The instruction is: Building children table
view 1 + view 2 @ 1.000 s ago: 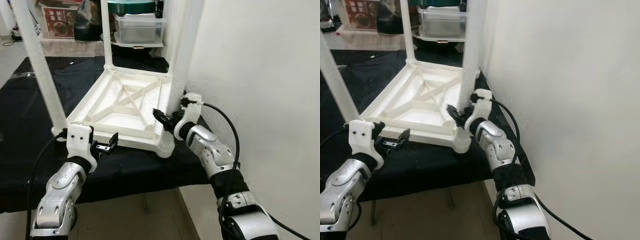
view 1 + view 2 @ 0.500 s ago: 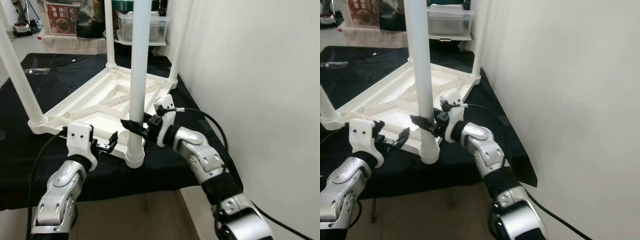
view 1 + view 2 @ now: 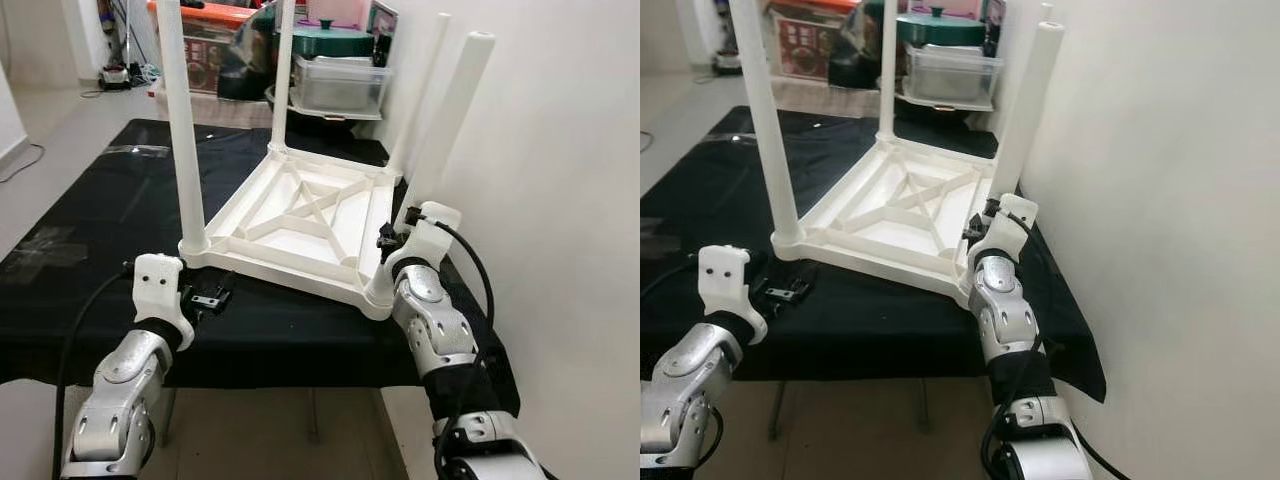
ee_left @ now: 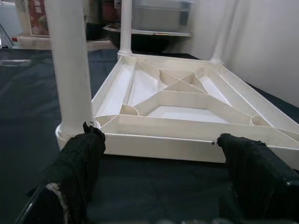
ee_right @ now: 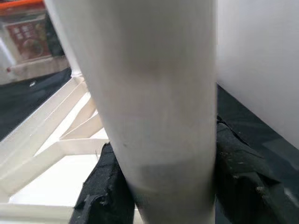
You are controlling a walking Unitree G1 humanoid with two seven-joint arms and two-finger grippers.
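While the white plastic children's table (image 3: pixel 300 225) lies upside down on the black cloth-covered work surface (image 3: pixel 90 210), four white cylindrical legs stand up from its corners. One left gripper (image 3: pixel 213 298) hovers just before the near edge of the tabletop, fingers (image 4: pixel 79 158) spread apart and holding nothing; leg one (image 3: pixel 183 130) rises just ahead of it. Leg two (image 3: pixel 283 75) and leg three (image 3: pixel 420 85) stand at the far corners. One right gripper (image 5: pixel 163 186) is clamped around leg four (image 3: pixel 440 140), near its base.
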